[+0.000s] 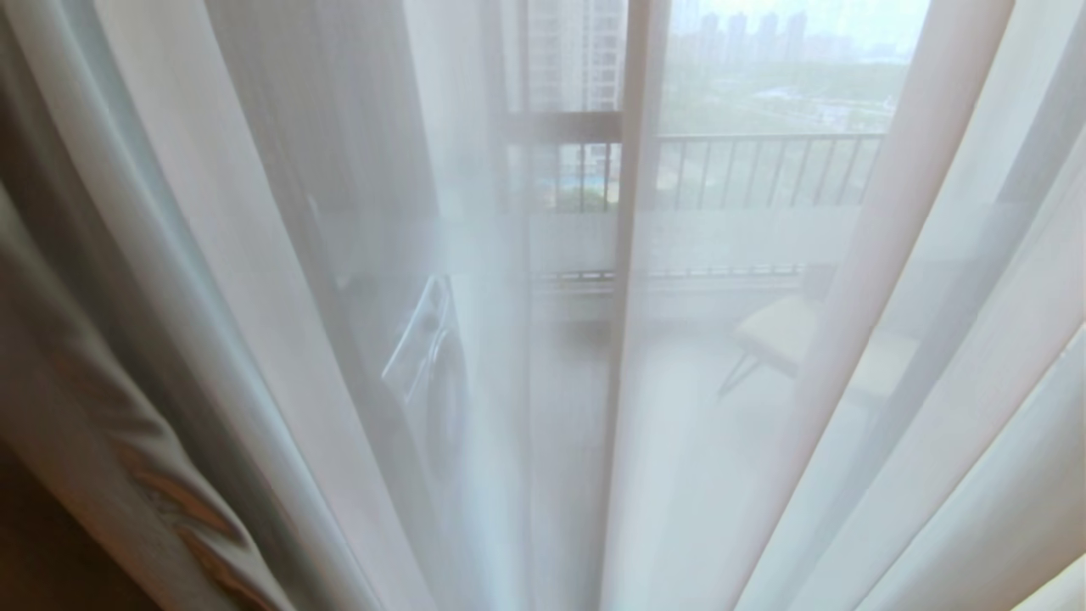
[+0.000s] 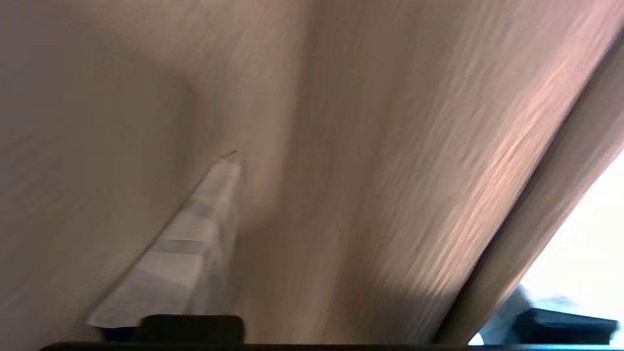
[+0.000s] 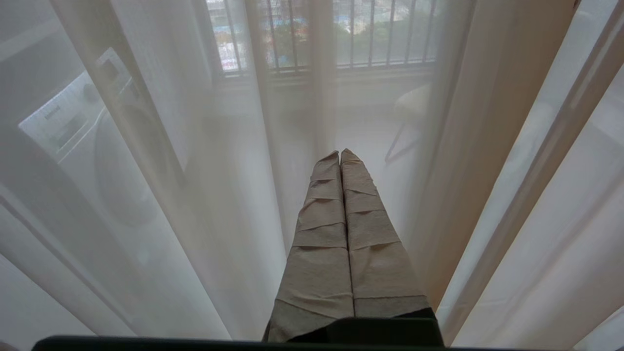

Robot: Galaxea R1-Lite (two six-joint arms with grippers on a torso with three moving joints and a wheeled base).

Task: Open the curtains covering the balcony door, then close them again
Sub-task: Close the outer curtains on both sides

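End effector (image 2: 312, 243) open against curtains (image 2: 390, 146)

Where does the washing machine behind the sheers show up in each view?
Head view: washing machine, left of centre, dim through the sheers.
Left wrist view: not in it; beige curtain fills it.
Right wrist view: washing machine, at left.
Shared landmark: balcony railing.

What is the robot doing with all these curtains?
It is working the curtains over the balcony door. The thin white sheers hang across the glass, and a chair and railing show through them. The left pincer is pressed up against the thick beige curtain. The right pincer is shut, holding nothing, in front of the sheers.
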